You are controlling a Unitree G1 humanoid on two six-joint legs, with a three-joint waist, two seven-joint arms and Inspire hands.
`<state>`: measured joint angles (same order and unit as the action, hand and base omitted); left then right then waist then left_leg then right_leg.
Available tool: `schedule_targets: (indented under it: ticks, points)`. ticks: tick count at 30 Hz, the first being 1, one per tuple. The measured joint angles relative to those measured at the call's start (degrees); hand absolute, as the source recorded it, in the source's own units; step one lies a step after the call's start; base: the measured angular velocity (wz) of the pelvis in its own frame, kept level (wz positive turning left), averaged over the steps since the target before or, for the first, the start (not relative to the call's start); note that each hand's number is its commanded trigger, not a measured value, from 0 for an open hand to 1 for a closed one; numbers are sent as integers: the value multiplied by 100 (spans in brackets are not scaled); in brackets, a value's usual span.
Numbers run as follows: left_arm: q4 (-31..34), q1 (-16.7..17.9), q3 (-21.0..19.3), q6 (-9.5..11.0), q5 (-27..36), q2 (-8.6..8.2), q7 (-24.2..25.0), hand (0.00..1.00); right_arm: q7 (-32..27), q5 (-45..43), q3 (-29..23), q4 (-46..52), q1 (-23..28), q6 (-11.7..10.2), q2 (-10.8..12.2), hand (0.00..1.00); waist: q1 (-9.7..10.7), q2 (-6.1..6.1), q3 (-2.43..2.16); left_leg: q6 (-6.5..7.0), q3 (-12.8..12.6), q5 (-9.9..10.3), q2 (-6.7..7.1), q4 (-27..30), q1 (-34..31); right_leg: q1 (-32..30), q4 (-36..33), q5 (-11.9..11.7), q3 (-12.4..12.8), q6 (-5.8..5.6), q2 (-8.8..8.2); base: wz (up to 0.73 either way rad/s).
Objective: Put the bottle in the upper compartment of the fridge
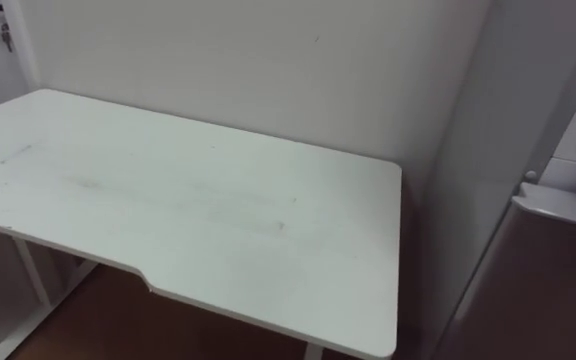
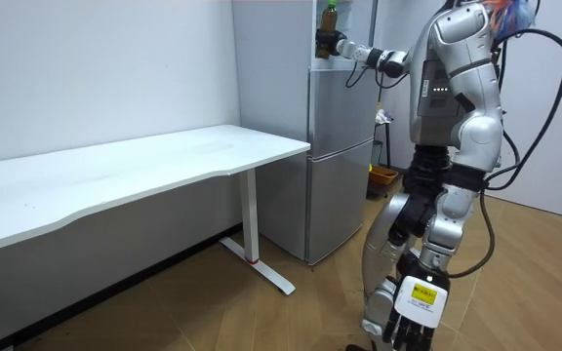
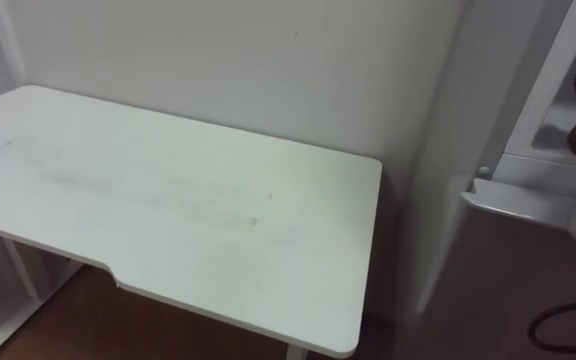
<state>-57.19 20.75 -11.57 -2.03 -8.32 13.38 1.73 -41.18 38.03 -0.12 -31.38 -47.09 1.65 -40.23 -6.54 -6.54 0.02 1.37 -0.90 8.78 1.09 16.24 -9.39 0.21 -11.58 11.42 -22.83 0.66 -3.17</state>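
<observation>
Right hand (image 2: 331, 45) curled round the bottle (image 2: 329, 14), high at the fridge (image 2: 340, 146): slide it in upright, seat it, then release.

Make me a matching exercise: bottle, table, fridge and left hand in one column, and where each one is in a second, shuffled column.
1. bottle
2. table
3. fridge
4. left hand

A. hangs low beside the robot's leg
B. held in the right hand, up at the fridge's upper part
C. stands between the table and the robot
D. runs along the wall, at the room view's left

Pairs: 1-B, 2-D, 3-C, 4-A.
</observation>
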Motion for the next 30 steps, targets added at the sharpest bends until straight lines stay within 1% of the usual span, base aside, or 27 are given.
schedule_targets:
  ticks: [8,11,13,18,20,22,26,30]
  points:
    - [111,-9,6,-6,15,87,-1,0,45,-36,128,-15,0,-35,-36,100,-4,-22,-7,-14,-35,-11,-39,-42,-21,-73,-38,0,31,1,1,-2]
    - [211,-8,5,-15,14,93,-1,0,80,-65,128,-23,0,-35,-53,100,-21,-49,-19,-14,-48,-23,-44,-43,-109,-194,-113,0,60,2,-1,-4]
    - [250,-8,3,-17,10,101,-1,0,106,-166,128,-54,-6,-44,-54,100,-29,-83,-38,-12,-51,-42,-43,-40,-199,-277,-130,-3,61,7,-1,0]
    - [249,-16,118,-63,26,145,-1,0,130,-264,157,-263,-32,-154,-64,100,-76,-130,-29,-11,-40,-47,-49,51,-283,-322,-141,-17,40,29,11,2]
    - [250,-31,144,-66,24,146,-1,0,138,-266,190,-402,-145,-190,-63,100,-85,-123,12,-10,-33,-43,-67,119,-327,-336,-141,-35,23,56,26,2]
    - [250,-39,188,-97,22,166,-1,0,139,-268,241,-511,-243,-192,-64,100,-103,-106,44,-15,-25,-26,-130,185,-412,-365,-144,-53,-6,81,44,0]
    - [252,-91,295,-165,21,199,0,0,137,-270,282,-543,-249,-316,-64,100,-169,-81,70,-18,-21,-3,-154,338,-537,-457,-206,-56,-10,105,65,0]
    - [282,-123,434,-165,24,299,0,0,146,-260,357,-604,-249,-373,-63,100,-211,-90,67,-23,-35,-10,-149,364,-577,-517,-211,-51,-2,122,36,-1]
